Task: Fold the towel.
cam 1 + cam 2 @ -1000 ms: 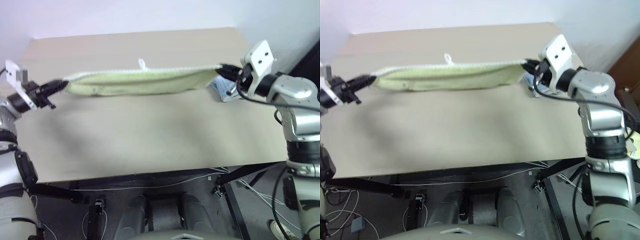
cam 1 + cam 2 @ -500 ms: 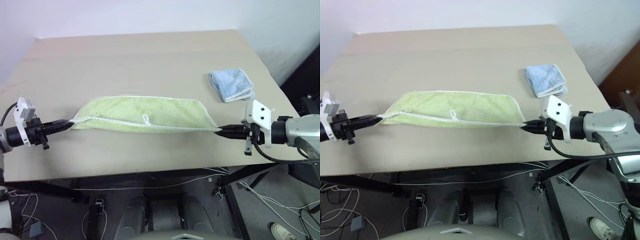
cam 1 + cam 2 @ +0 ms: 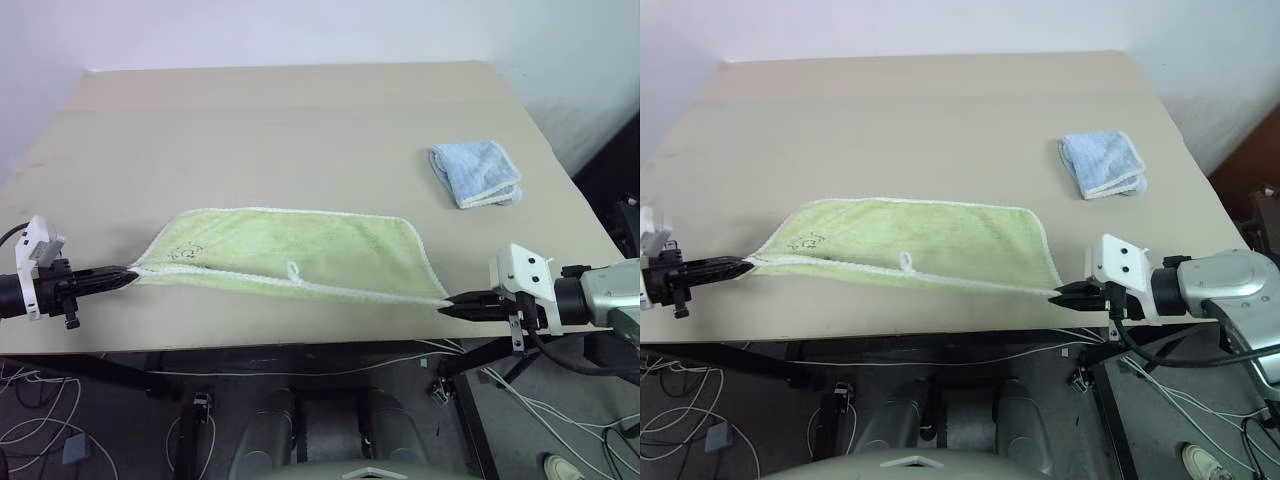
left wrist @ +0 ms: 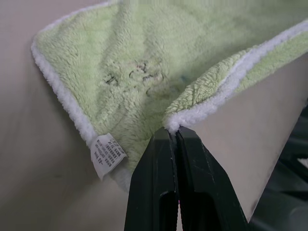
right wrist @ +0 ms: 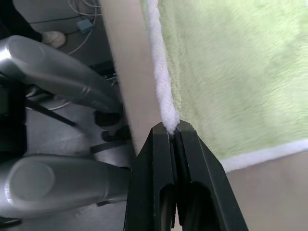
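I see a pale wall at the top of the frame and a big tan bench point(image 3: 300, 130) below it. Under the bench edge there is a dark floor with thin white cables point(image 3: 30, 440) at the lower left.

The towel point(image 3: 285, 255) lies on the bench, just below the middle of the frame, close to the near edge. It is light yellow-green with a white border. Its long side runs from left to right across the picture, and the right end sits a bit lower than the left end. A small white loop point(image 3: 294, 270) sticks out from its near edge. Faint dark marks point(image 4: 137, 77) show on the fluffy side near the left end, and a little white label point(image 4: 107, 153) hangs at that corner.

My left pincer point(image 3: 122, 277) is squeezed tight on the towel's left corner, at the left edge of the frame. My right pincer point(image 3: 447, 307) is squeezed tight on the right corner, at the lower right, just inside the bench edge. The near edge of the towel is pulled in a line between them.

A small blue folded cloth point(image 3: 476, 174) rests at the upper right, well apart from the towel.
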`<state>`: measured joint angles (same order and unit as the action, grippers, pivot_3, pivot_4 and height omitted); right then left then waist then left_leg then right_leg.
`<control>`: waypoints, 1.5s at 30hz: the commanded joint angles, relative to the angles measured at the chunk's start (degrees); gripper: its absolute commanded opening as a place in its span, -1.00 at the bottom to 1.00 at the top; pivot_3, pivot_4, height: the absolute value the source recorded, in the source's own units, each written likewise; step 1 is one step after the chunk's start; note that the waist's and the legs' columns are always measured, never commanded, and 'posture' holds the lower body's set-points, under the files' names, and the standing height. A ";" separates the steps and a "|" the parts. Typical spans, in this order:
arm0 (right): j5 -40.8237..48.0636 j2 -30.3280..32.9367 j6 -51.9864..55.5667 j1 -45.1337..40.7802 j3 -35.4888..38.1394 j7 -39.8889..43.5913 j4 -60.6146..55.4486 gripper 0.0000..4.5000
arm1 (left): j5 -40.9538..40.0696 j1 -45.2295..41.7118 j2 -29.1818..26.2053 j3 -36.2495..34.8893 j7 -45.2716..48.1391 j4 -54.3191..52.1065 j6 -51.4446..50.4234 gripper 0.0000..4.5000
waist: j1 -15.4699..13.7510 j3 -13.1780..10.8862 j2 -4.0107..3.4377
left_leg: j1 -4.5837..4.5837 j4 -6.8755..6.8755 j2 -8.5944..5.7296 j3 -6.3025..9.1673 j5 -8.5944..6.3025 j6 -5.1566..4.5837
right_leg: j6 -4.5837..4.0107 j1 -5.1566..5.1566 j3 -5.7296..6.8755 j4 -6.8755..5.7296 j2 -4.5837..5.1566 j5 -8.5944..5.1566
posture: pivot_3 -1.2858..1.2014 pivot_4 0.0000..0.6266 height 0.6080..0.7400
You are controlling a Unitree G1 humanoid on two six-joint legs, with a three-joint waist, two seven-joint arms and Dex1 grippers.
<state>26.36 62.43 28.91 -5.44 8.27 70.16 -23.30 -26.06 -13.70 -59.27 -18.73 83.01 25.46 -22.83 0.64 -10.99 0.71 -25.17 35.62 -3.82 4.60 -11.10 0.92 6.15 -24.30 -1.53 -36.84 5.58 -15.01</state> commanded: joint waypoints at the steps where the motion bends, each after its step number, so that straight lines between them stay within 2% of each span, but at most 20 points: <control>1: 0.25 -0.35 -1.37 -2.41 0.00 0.56 2.12 -1.00 | -0.83 -2.08 0.20 -0.30 -1.22 0.05 -1.23 -0.98 | 0.01 0.00 0.00 | -0.02 0.00 0.00 0.01 0.00 -0.01 | 0.00 -0.01 0.02 0.01 -0.01 0.00 | 0.03 -0.52 1.00; 10: -6.10 -9.69 -5.79 -18.98 -9.31 -2.36 18.77 -1.00 | -0.64 -9.48 5.58 0.67 -4.84 6.34 -1.87 -0.98 | 0.31 0.01 0.02 | -0.03 0.05 0.00 -0.05 0.10 -0.15 | 0.23 -0.10 0.07 -0.13 -0.08 0.14 | 0.03 -0.52 1.00; 17: -10.02 -16.21 -10.60 -27.32 -10.53 -5.77 29.91 -1.00 | 2.02 -17.61 6.69 2.27 -6.44 15.76 2.45 -0.98 | 0.08 0.01 0.02 | -0.04 0.12 -0.11 -0.04 0.12 -0.15 | 0.27 -0.12 0.10 -0.28 -0.10 0.16 | 0.03 -0.52 1.00; 28: -15.90 -22.81 -19.46 -32.97 -10.14 -14.05 43.53 -1.00 | 6.62 -25.78 9.45 4.84 -7.78 26.84 10.13 -0.98 | 0.36 0.02 0.03 | -0.02 0.30 -0.18 -0.03 0.14 -0.16 | 0.29 -0.09 0.12 -0.51 -0.28 0.16 | 0.03 -0.52 1.00; 45: -17.99 -28.40 -20.19 -34.42 -10.51 -19.87 46.84 -1.00 | 9.12 -28.40 12.12 3.26 -18.91 34.95 23.61 -0.98 | 0.30 0.02 0.03 | 0.01 0.51 -0.17 0.02 0.15 -0.16 | 0.31 -0.07 0.12 -0.73 -0.33 0.17 | 0.03 -0.52 1.00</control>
<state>8.07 34.00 9.28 -38.58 -3.59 50.77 24.20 -16.72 -40.82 -46.59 -13.44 65.39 60.45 -1.15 0.94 -10.97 0.74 -25.16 36.13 -3.99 4.62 -10.95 0.76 6.46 -24.37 -1.41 -37.57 5.25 -14.83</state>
